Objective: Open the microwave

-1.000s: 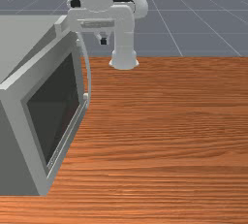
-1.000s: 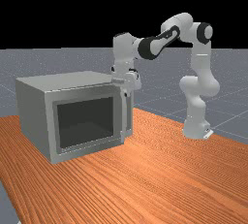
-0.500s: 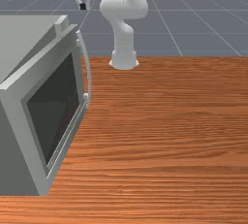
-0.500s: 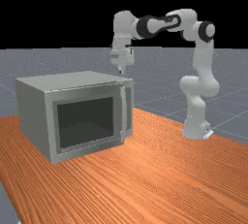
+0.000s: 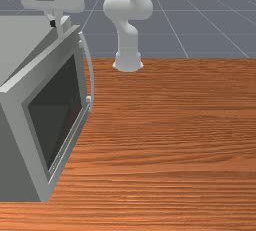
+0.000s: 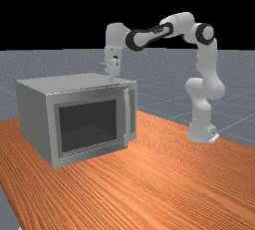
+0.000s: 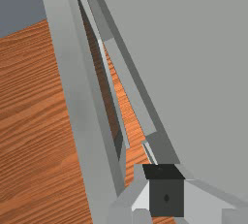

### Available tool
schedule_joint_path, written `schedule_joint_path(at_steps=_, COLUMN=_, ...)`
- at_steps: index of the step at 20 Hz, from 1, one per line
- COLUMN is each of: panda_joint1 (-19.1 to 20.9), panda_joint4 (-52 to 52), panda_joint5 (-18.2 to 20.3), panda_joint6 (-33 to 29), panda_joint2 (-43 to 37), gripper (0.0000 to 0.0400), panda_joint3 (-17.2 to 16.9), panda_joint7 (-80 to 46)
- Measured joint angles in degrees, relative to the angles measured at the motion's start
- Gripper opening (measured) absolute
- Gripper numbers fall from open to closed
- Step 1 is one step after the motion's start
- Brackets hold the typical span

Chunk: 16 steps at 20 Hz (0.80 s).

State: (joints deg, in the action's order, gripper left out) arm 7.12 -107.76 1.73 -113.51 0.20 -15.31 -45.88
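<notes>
Microwave (image 6: 79, 82), grey, standing on the wood table (image 6: 149, 184), door (image 7: 72, 87) ajar, with a gap to the body; pincer (image 5: 56, 21) upright by the upper front edge, behind the door, near the handle (image 5: 90, 75) side; contact cannot be told; opening and any hold, likewise indeterminable.

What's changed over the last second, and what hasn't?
The gripper rose from near the handle, then swung toward the far view's left and came down at the microwave's front top edge, by the gap behind the door. The door stayed ajar as it was; the microwave didn't shift.
</notes>
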Motion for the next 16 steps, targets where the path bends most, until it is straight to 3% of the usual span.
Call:
schedule_joint_path(at_steps=7, panda_joint1=0.07, panda_joint4=-1.08, panda_joint5=-0.99, panda_joint6=-3.32, panda_joint2=1.10, gripper=0.0013, panda_joint3=0.25, panda_joint7=-0.54)
schedule_joint_path(at_steps=8, panda_joint1=-0.08, panda_joint4=-2.00, panda_joint5=-0.96, panda_joint6=-3.99, panda_joint2=0.90, gripper=0.0025, panda_joint3=0.93, panda_joint7=-1.05)
schedule_joint_path(at_steps=9, panda_joint1=-0.40, panda_joint4=-3.45, panda_joint5=-1.00, panda_joint6=-4.89, panda_joint2=1.68, gripper=0.0000, panda_joint3=1.78, panda_joint7=-1.64)
schedule_joint_path(at_steps=16, panda_joint1=3.92, panda_joint4=-4.82, panda_joint5=-0.97, panda_joint6=-6.90, panda_joint2=0.95, gripper=0.0000, panda_joint3=7.76, panda_joint7=-5.05)
